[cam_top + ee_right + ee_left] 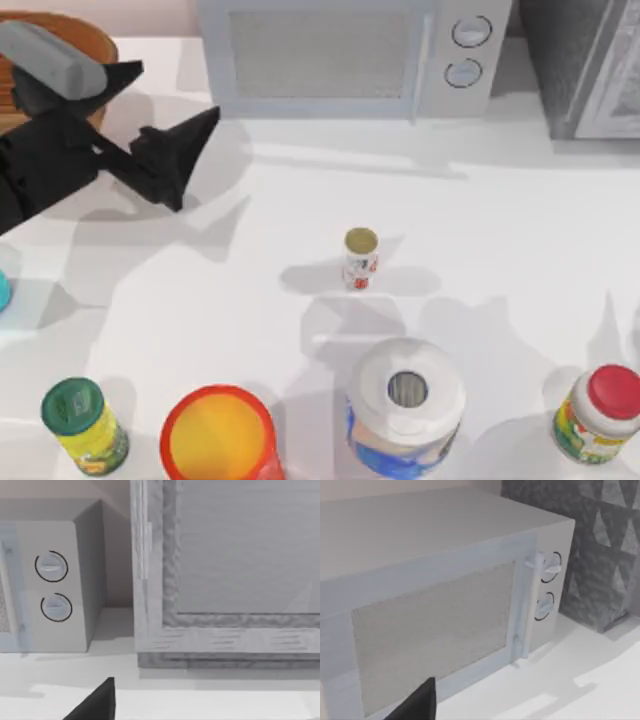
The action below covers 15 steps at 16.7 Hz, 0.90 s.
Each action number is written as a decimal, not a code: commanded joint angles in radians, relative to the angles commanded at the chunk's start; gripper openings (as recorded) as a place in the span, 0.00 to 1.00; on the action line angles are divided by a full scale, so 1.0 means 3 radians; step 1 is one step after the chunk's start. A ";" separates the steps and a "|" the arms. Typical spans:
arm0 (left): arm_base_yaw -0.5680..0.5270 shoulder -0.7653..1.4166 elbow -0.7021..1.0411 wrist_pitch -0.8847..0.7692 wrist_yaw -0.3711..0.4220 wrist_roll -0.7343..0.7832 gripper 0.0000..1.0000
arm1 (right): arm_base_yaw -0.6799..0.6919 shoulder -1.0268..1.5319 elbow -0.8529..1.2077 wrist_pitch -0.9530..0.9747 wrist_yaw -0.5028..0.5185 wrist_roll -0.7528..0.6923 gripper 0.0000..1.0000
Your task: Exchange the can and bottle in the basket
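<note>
White desk (520, 220) under the overhead camera, the can standing alone at its middle.

Along the near edge, from the top view's left, stand a green-capped bottle (84, 425), a red-rimmed orange cup (217, 436), a paper roll (406, 405) and a red-capped bottle (599, 411); beyond them the can (360, 257) stands upright on the bare desk, well apart from everything else; farther back on the left, the left gripper (170, 120) hovers above the desk with its dark fingers spread wide and nothing between them; behind it, the basket (75, 45) sits in the far left corner, partly hidden by the arm; a microwave (345, 55) lines the back edge, with a grey cabinet (585, 65) beside it at the far right; a dark fingertip (95, 705) shows in the right wrist view, and whether the right gripper is spread or closed cannot be told.
</note>
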 joint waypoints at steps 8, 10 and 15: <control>0.0375 -0.3232 -0.1354 -0.1613 -0.1346 -0.0080 1.00 | 0.0000 0.0000 0.0000 0.0000 0.0000 0.0000 1.00; 0.0418 -0.3814 -0.1595 -0.1886 -0.1604 -0.0084 1.00 | 0.0000 0.0000 0.0000 0.0000 0.0000 0.0000 1.00; 0.0458 -0.4656 -0.1943 -0.2272 -0.2004 -0.0083 1.00 | 0.0000 0.0000 0.0000 0.0000 0.0000 0.0000 1.00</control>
